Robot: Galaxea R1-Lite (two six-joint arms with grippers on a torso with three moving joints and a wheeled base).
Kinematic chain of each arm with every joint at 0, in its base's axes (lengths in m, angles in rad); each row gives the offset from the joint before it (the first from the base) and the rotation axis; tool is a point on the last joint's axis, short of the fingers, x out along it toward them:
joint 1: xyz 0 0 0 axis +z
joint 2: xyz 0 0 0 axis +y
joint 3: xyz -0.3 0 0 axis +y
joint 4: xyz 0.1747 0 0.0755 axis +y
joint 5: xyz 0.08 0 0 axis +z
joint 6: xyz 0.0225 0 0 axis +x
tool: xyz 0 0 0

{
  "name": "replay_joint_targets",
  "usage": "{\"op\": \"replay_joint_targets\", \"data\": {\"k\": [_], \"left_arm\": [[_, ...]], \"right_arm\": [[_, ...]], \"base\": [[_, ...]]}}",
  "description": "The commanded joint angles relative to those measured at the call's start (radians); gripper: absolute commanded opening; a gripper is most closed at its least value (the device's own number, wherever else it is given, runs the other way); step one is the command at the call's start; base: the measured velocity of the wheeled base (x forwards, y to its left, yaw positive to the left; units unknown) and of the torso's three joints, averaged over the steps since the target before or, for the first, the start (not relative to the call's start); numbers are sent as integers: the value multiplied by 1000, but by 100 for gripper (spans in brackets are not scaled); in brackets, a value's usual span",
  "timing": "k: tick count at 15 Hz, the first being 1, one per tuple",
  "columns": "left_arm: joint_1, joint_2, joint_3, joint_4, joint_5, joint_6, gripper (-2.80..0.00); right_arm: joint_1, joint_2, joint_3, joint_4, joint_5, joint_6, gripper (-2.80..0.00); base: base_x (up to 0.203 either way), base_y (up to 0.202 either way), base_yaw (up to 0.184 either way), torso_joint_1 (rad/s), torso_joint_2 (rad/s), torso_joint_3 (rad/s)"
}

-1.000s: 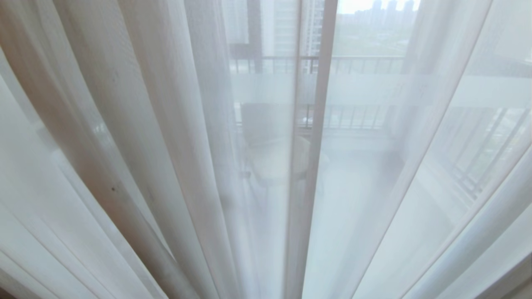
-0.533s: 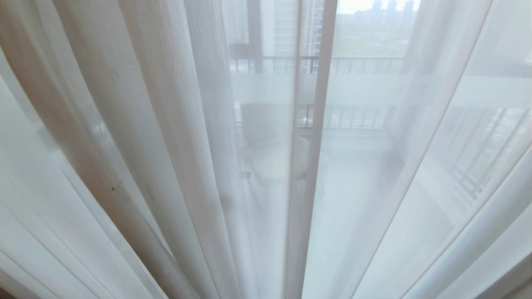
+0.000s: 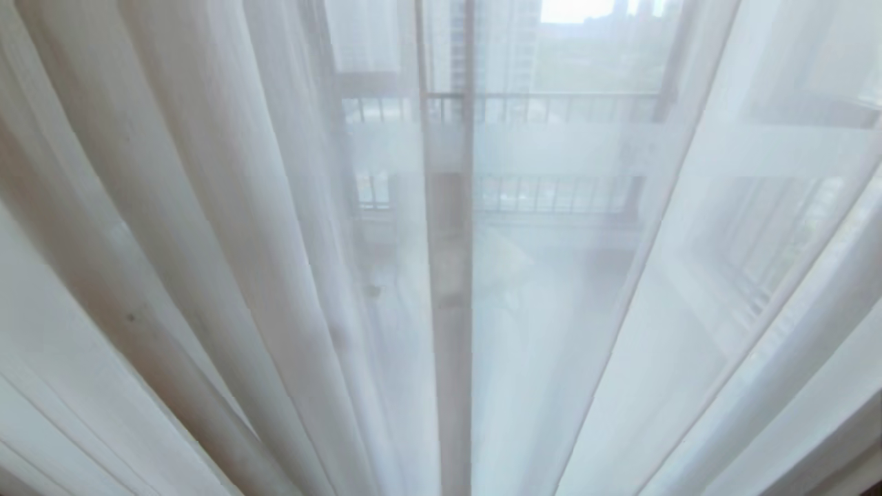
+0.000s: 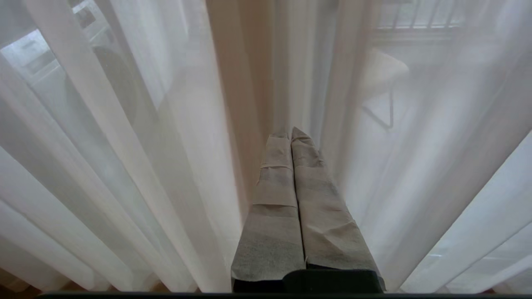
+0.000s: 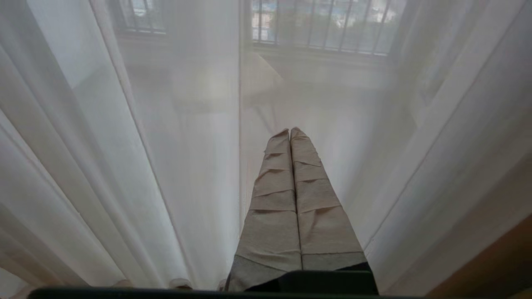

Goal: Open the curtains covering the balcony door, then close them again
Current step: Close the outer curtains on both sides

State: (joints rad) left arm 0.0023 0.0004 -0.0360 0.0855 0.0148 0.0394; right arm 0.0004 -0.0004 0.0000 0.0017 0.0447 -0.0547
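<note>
Thin white sheer curtains [image 3: 207,241] hang in long folds across the whole head view, and two hemmed edges meet near the middle [image 3: 451,310]. Through them the balcony door [image 3: 565,148] shows faintly by its frosted white band. Neither arm is in the head view. In the left wrist view my left gripper [image 4: 290,133] is shut with nothing in it, its tape-wrapped fingers [image 4: 274,182] pointing at a fold of the curtains [image 4: 145,166]. My right gripper [image 5: 289,131] is shut and empty too, close in front of the sheer curtains [image 5: 124,166].
Behind the glass, a balcony railing [image 3: 551,107] and a pale chair [image 4: 380,74] show blurred through the fabric. A strip of wooden floor [image 5: 498,265] shows at one corner of the right wrist view.
The whole head view has shifted: the curtain seam and the balcony behind it now sit further left, so the camera has moved. The curtains hang as before.
</note>
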Motion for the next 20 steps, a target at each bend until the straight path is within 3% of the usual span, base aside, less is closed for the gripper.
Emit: {"op": "replay_joint_targets", "data": {"k": [1,20], "left_arm": [[0,0,1,0,0,1,-280],[-1,0,1,0,0,-10,-280]], "right_arm": [[0,0,0,0,1,-1,-280],[0,0,0,0,1,-1,-280]], "base": [[0,-197,-2,2,3,3],[0,-192,1,2,2,2]]}}
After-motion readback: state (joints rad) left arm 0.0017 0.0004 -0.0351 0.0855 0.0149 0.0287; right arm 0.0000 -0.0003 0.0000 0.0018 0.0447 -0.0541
